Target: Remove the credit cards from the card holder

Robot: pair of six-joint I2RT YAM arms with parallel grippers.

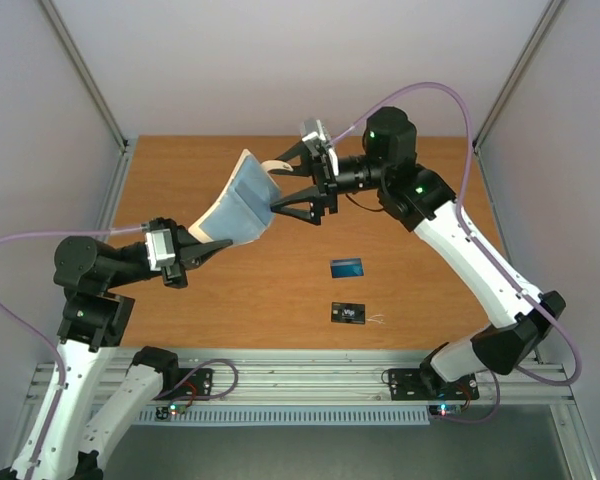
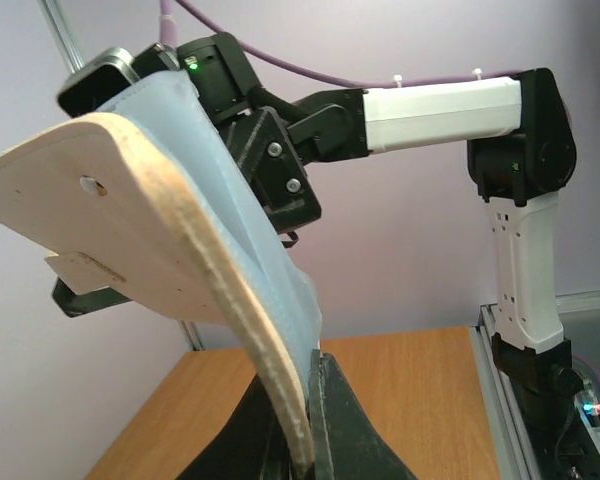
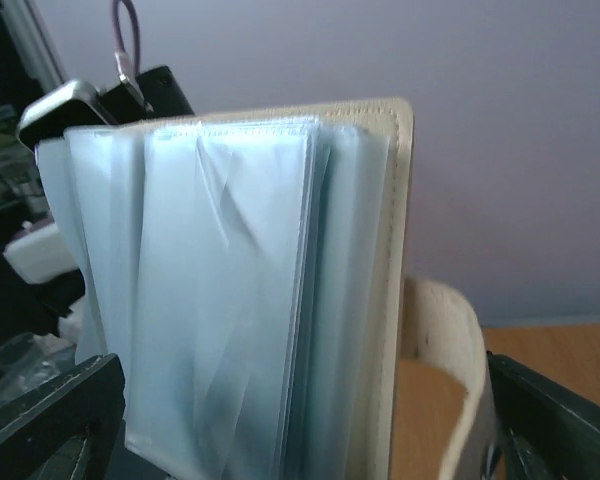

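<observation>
The card holder [image 1: 242, 200], pale grey-blue with a beige rim, is held up above the table, tilted. My left gripper [image 1: 208, 243] is shut on its lower edge; in the left wrist view the rim sits pinched in that gripper [image 2: 312, 445]. My right gripper [image 1: 278, 186] is open, one finger on each side of the holder's far end. The right wrist view shows the holder's clear blue sleeves [image 3: 230, 300] between the spread fingers [image 3: 50, 415]. A blue credit card [image 1: 347, 267] and a black one [image 1: 348, 313] lie flat on the table. I see no card in the sleeves.
The wooden table [image 1: 420, 300] is walled by grey panels and metal posts. The holder's beige strap tab [image 3: 450, 340] curls out beside the right finger. The right arm's black wrist is behind the holder in the left wrist view.
</observation>
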